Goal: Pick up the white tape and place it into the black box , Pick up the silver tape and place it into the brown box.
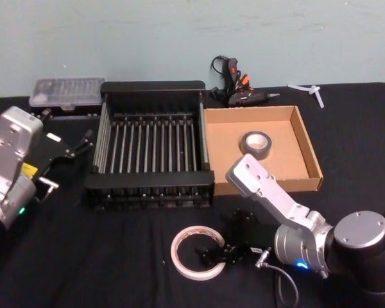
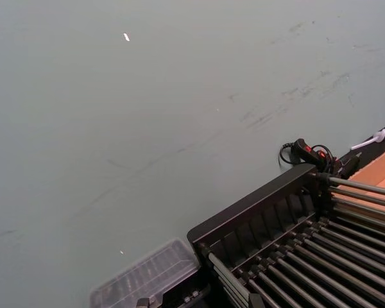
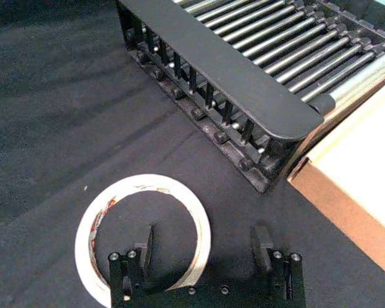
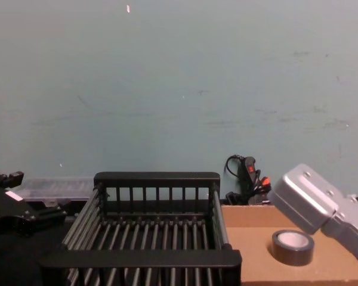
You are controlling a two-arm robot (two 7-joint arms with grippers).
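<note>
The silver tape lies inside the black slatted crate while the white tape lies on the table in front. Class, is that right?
Not quite. The silver tape lies inside the brown box, not the black box, as the head view shows. The white tape does lie on the table in front, at the right gripper.

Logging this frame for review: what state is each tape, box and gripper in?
white tape: flat on the table, ungrasped.
silver tape: lying in the brown box.
black box: empty.
right gripper: open, fingers straddling the white tape's rim.
left gripper: idle beside the black box.
</note>
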